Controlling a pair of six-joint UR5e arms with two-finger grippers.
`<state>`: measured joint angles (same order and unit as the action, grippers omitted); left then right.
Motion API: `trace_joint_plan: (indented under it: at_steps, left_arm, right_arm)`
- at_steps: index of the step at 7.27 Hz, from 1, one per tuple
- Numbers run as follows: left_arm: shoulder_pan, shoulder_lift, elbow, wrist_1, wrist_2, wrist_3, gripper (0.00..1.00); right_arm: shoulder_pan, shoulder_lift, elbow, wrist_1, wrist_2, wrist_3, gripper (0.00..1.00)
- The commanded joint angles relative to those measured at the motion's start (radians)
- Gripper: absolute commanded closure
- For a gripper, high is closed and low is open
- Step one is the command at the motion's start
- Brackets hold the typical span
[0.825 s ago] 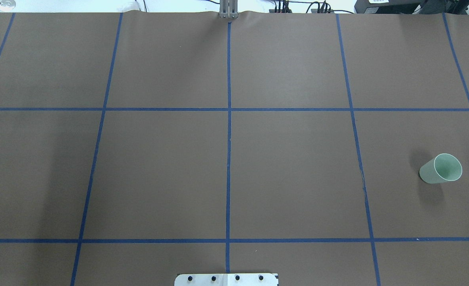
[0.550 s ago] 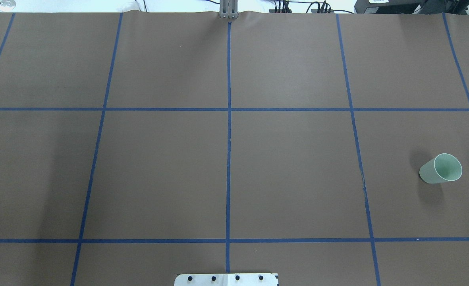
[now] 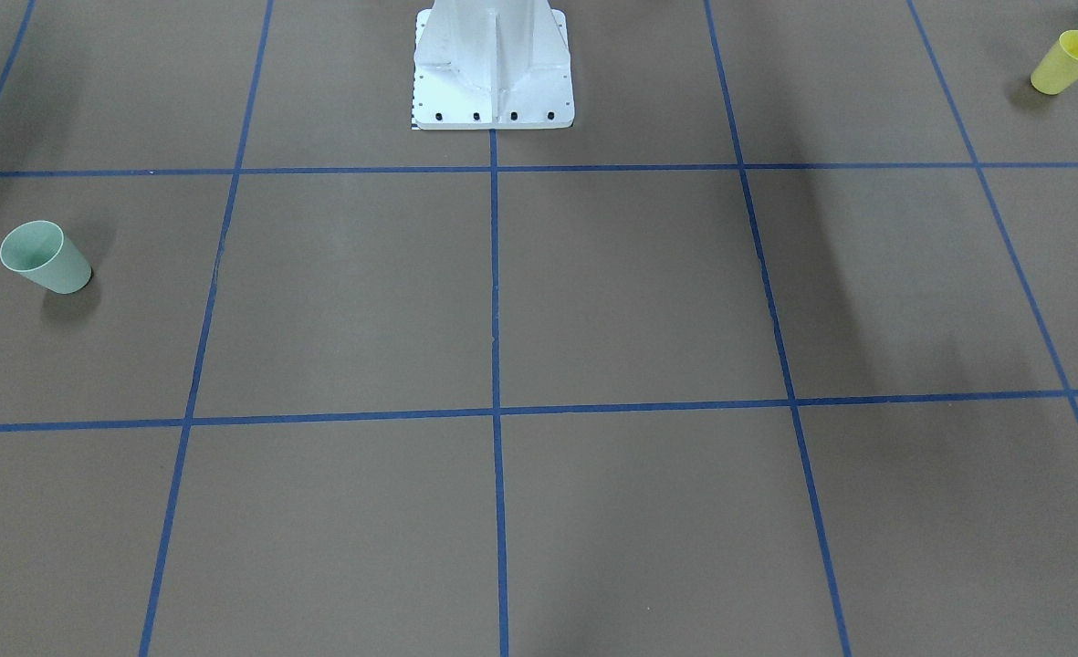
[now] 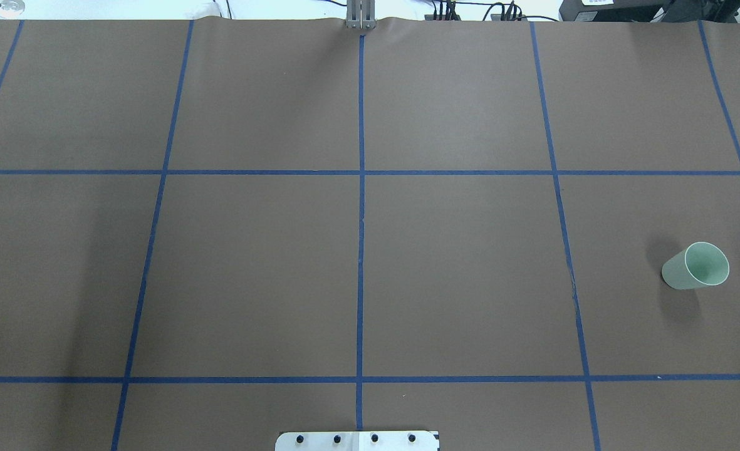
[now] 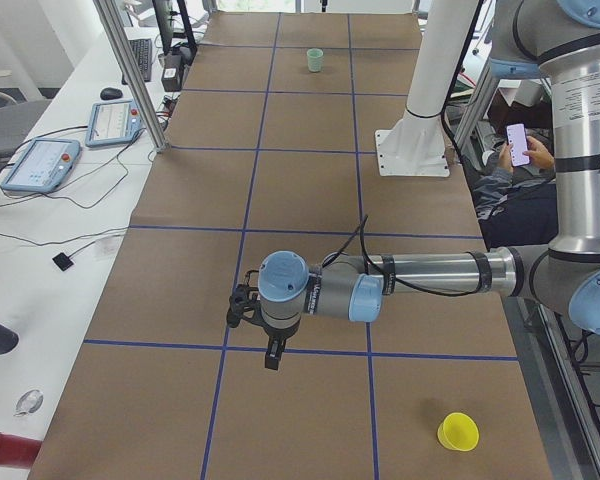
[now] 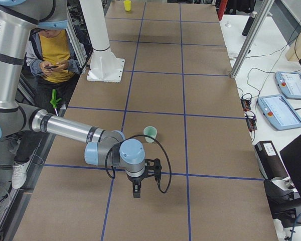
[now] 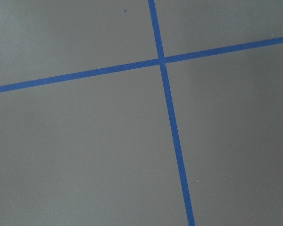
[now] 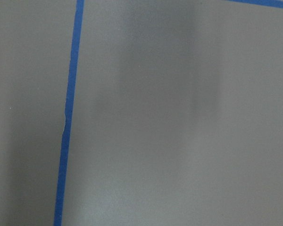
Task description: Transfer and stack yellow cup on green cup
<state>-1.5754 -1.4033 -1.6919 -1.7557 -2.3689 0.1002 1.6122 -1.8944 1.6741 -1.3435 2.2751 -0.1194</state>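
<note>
The yellow cup (image 3: pixel 1066 62) is seen standing upright, mouth up, close to the corner of the desk (image 4: pixel 457 263) on the robot's left, by the robot's own edge. The green cup (image 4: pixel 695 266) is also set upright, mouth up, well in from the desk's right end edge, about halfway between the robot's edge and the far edge. The two cups are kept well apart, on opposite sides of the desk. The left end effector (image 5: pixel 271 358) is held above the desk, pointed down, over one of the blue tape lines (image 4: pixel 360 250) and apart from the yellow cup. The right end effector (image 6: pixel 135 192) is held above the desk too, pointed down, near the green cup but not touching it. Whether either end effector is wide or narrow cannot be told.
</note>
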Motion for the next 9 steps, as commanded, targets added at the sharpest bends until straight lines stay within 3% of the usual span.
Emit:
trace_joint_plan:
  at_steps: [1, 3, 5, 9]
  left_arm:
    - [0.0, -0.009, -0.008, -0.118, 0.0, -0.002, 0.0]
    - [0.0, -0.025, 0.008, -0.314, 0.01, -0.008, 0.0]
    - [0.0, -0.071, -0.002, -0.254, 0.0, -0.022, 0.0]
    - [-0.006, -0.046, -0.072, -0.333, 0.01, -0.256, 0.0]
  right_arm:
    - [0.0, 0.005, 0.036, 0.007, 0.0, 0.003, 0.0]
    - [0.0, 0.003, 0.039, 0.065, 0.001, 0.003, 0.0]
    - [0.0, 0.008, 0.029, 0.115, 0.064, 0.01, 0.0]
    - [0.0, 0.012, 0.01, 0.115, 0.08, 0.007, 0.0]
